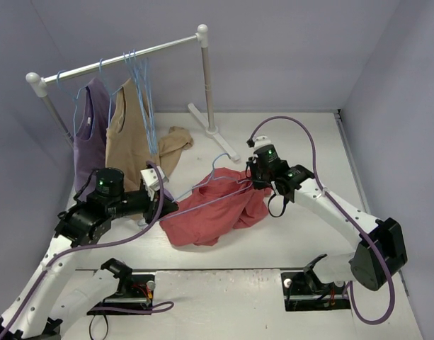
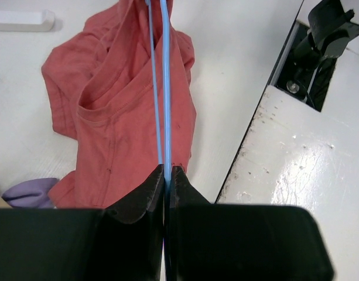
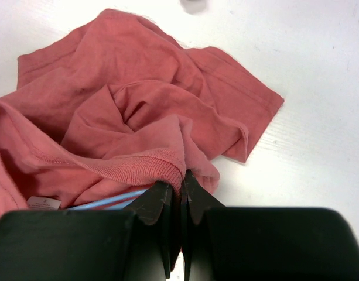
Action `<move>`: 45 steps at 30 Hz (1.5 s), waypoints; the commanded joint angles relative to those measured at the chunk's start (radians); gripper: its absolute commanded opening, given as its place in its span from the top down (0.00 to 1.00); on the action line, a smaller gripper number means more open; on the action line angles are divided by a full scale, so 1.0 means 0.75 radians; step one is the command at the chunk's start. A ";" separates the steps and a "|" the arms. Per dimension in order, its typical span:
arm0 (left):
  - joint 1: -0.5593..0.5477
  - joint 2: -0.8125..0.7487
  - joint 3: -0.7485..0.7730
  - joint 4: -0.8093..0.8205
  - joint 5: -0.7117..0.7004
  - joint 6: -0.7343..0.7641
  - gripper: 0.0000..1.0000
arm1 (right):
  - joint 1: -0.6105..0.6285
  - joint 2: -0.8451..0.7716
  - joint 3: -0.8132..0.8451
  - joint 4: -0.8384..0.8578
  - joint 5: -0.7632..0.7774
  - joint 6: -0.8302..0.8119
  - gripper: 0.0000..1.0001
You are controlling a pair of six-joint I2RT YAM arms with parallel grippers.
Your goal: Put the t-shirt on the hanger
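The coral-red t-shirt lies bunched on the white table between the arms. The light-blue wire hanger runs across it, hook up at the back. My left gripper is shut on the hanger's left end; in the left wrist view the hanger runs out from between the fingertips over the t-shirt. My right gripper is shut on the shirt's ribbed collar; the t-shirt fills the right wrist view, and the hanger shows under the collar.
A white clothes rail stands at the back left with a lilac top, a tan garment and several spare blue hangers. Its foot reaches toward the shirt. The arm bases sit at the near edge.
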 commanded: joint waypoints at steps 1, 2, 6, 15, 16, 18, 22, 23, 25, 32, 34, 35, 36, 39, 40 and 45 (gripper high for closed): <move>-0.070 0.070 0.049 0.078 -0.076 0.050 1.00 | -0.010 -0.019 0.079 0.038 -0.016 -0.020 1.00; -0.086 0.078 0.048 0.095 -0.110 0.043 1.00 | -0.010 -0.023 0.080 0.038 -0.023 -0.021 1.00; -0.120 0.094 0.025 0.206 -0.132 0.004 1.00 | -0.007 -0.043 0.082 0.038 -0.047 -0.026 1.00; -0.163 0.079 -0.120 0.520 -0.223 -0.143 1.00 | 0.016 -0.134 0.108 0.032 -0.083 -0.037 1.00; -0.169 0.069 -0.139 0.556 -0.237 -0.158 1.00 | 0.018 -0.143 0.112 0.032 -0.085 -0.033 1.00; -0.181 0.060 -0.159 0.603 -0.254 -0.195 1.00 | 0.021 -0.158 0.132 0.026 -0.088 -0.033 0.99; -0.226 0.046 -0.186 0.639 -0.389 -0.216 1.00 | 0.025 -0.189 0.161 0.000 -0.066 -0.042 0.99; -0.230 0.029 -0.190 0.639 -0.407 -0.220 1.00 | 0.024 -0.192 0.158 -0.006 -0.047 -0.048 0.99; -0.234 -0.003 -0.196 0.626 -0.427 -0.220 1.00 | 0.023 -0.194 0.144 -0.017 -0.008 -0.057 0.99; -0.233 -0.089 -0.187 0.495 -0.434 -0.197 1.00 | 0.021 -0.176 0.108 -0.030 0.062 -0.078 0.99; -0.234 -0.103 -0.189 0.484 -0.433 -0.197 1.00 | 0.021 -0.167 0.116 -0.030 0.057 -0.081 0.99; -0.234 -0.107 -0.189 0.484 -0.433 -0.198 1.00 | 0.021 -0.163 0.122 -0.030 0.055 -0.082 0.99; -0.233 -0.104 -0.189 0.485 -0.433 -0.198 1.00 | 0.021 -0.160 0.127 -0.031 0.053 -0.082 0.99; -0.234 -0.074 -0.185 0.494 -0.422 -0.201 1.00 | 0.021 -0.155 0.144 -0.034 0.041 -0.084 0.99; -0.234 -0.063 -0.183 0.500 -0.416 -0.206 1.00 | 0.023 -0.155 0.147 -0.036 0.037 -0.084 0.99; -0.264 -0.011 -0.198 0.647 -0.403 -0.248 1.00 | 0.032 -0.155 0.161 -0.042 0.027 -0.084 0.97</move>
